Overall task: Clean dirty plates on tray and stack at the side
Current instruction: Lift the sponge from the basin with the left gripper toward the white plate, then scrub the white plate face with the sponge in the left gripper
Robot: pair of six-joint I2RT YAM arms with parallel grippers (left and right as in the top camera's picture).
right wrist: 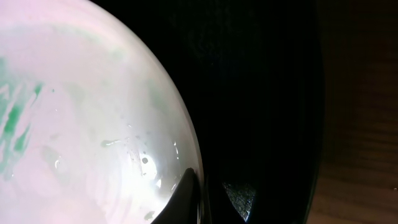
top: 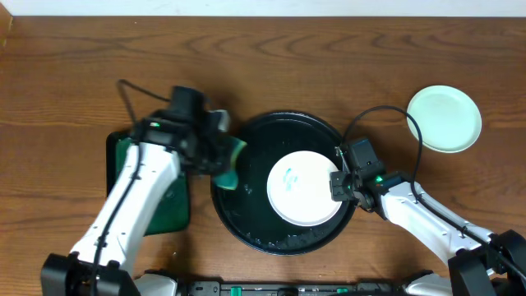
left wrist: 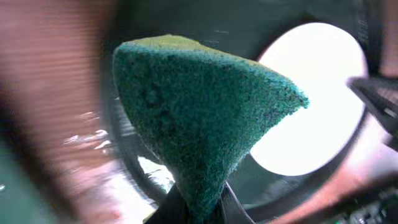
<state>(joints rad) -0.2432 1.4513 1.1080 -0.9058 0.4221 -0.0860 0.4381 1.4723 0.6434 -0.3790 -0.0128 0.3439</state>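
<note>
Mid-job by the looks of it; a white plate is sat right of centre on the tray, in the middle of the overhead frame, and green smears can be seen on it, so it's judged not wiped yet; its right rim is pinched by the right claw, and in the right wrist view the plate is caught between the fingers at the bottom of the frame, presumably so it's kept from sliding on the glossy tray when scrubbed; the left claw is clamped on a green sponge, held over the tray's left edge, clear of the plate; in the left wrist view the sponge is gripped by its narrow bottom end, so the broad scrubby face is pointed toward the plate; a mint plate is parked on the table at upper right, well apart from the tray, and it looks clean, so that's likely where the stack is meant to go; a green tray is half hidden under the left arm at lower left, probably the sponge's home; no third plate can be made out.
</note>
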